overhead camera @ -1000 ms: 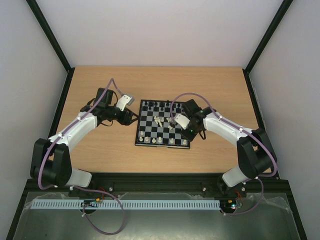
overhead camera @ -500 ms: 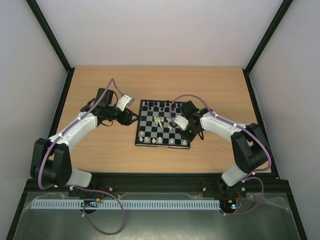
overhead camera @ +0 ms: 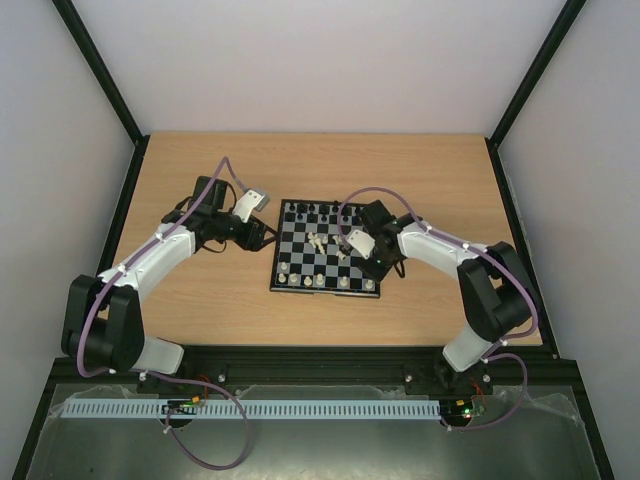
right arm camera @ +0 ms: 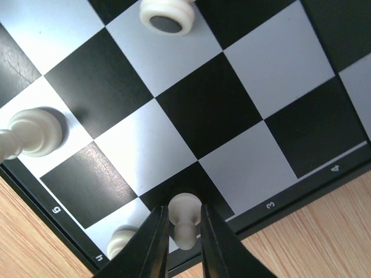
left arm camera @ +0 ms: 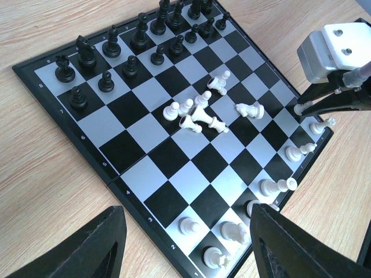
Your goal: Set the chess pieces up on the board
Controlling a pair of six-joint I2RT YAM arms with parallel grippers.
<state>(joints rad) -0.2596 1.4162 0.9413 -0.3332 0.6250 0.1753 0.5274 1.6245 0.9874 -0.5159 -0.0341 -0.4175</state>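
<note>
My right gripper (right arm camera: pixel 183 209) sits low at the edge of the small black-and-pale-grey checkered chessboard (overhead camera: pixel 296 258), its two dark fingers close on either side of a tiny cream-white pawn (right arm camera: pixel 185 234). That pawn stands upright on a dark square in the outermost row, beside the thin black border. From my feed the fingers look to touch its head on both sides, but I cannot tell whether they are pressing it or have let go. My left gripper (left arm camera: pixel 186 211) hangs above the opposite side of the board with its fingers spread wide and nothing between them. The board lies flat in the middle of the light wooden table (overhead camera: pixel 200 300), between the two arms. The black pieces (left arm camera: pixel 139 40) stand upright in two rows along its far side. A cluster of cream-white pieces (left arm camera: pixel 200 113) lies toppled near the centre. More cream pieces (left arm camera: pixel 272 186) stand upright along the near edge row. In the right wrist view, one cream piece (right arm camera: pixel 168 14) lies on its side, its dark base facing the camera.
</note>
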